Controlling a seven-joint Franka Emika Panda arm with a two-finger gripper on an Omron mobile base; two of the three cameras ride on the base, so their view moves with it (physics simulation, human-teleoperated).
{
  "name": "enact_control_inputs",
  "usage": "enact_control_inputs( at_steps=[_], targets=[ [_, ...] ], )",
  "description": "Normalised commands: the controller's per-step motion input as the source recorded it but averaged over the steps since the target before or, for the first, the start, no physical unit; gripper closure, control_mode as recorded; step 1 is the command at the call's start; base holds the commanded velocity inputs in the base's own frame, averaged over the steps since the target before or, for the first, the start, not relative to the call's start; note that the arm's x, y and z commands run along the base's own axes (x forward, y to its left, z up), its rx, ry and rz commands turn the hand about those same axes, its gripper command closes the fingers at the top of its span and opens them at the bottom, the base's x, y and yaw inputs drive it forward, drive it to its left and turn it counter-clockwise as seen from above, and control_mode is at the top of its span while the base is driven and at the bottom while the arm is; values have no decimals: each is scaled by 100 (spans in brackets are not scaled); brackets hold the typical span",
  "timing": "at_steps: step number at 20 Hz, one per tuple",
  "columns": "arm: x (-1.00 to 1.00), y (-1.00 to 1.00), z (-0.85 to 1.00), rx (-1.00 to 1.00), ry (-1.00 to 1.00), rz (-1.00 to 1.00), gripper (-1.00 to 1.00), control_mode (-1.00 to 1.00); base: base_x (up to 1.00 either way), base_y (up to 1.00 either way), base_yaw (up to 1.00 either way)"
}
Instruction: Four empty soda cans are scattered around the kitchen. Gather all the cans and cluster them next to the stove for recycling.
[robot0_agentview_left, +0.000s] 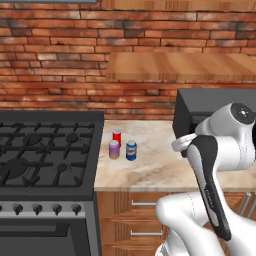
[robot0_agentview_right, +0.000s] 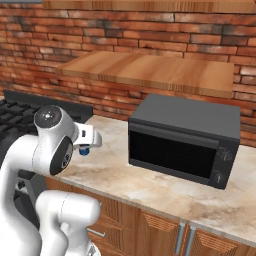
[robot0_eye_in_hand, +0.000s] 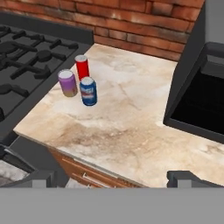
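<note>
Three soda cans stand close together on the marble counter (robot0_eye_in_hand: 131, 113), right beside the stove (robot0_eye_in_hand: 26, 57): a red can (robot0_eye_in_hand: 82, 66), a purple can (robot0_eye_in_hand: 68, 82) and a blue can (robot0_eye_in_hand: 89, 91). The left base view has the same cluster, red (robot0_agentview_left: 117, 137), purple (robot0_agentview_left: 114, 149) and blue (robot0_agentview_left: 131, 150), by the stove's (robot0_agentview_left: 45, 150) right edge. In the right base view a bit of the blue can (robot0_agentview_right: 84, 150) peeks out under my hand. My gripper (robot0_eye_in_hand: 112, 180) hovers above the counter's front edge, away from the cans, open and holding nothing.
A dark grey microwave (robot0_agentview_left: 200, 112) (robot0_agentview_right: 185, 135) sits on the counter to the right of the cans, its door face (robot0_eye_in_hand: 199, 100) near my hand. A wooden shelf (robot0_agentview_right: 150, 70) hangs on the brick wall above. Drawers (robot0_agentview_left: 130, 215) run below the counter.
</note>
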Motion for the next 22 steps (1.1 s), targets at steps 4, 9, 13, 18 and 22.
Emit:
enact_control_inputs(
  at_steps=[4, 9, 13, 18, 22],
  targets=[
    [-12, -12, 19, 0, -2, -4, -100, -100, 0, 0, 0],
    [-24, -5, 8, 0, -2, 0, -100, -100, 0, 0, 0],
    [-19, 0, 1, 0, 0, 0, -100, -100, 0, 0, 0],
    [-21, 0, 0, 0, -1, 0, -100, -100, 0, 0, 0],
    [-2, 0, 0, 0, 0, 0, -100, 100, -1, 0, 0]
  ],
)
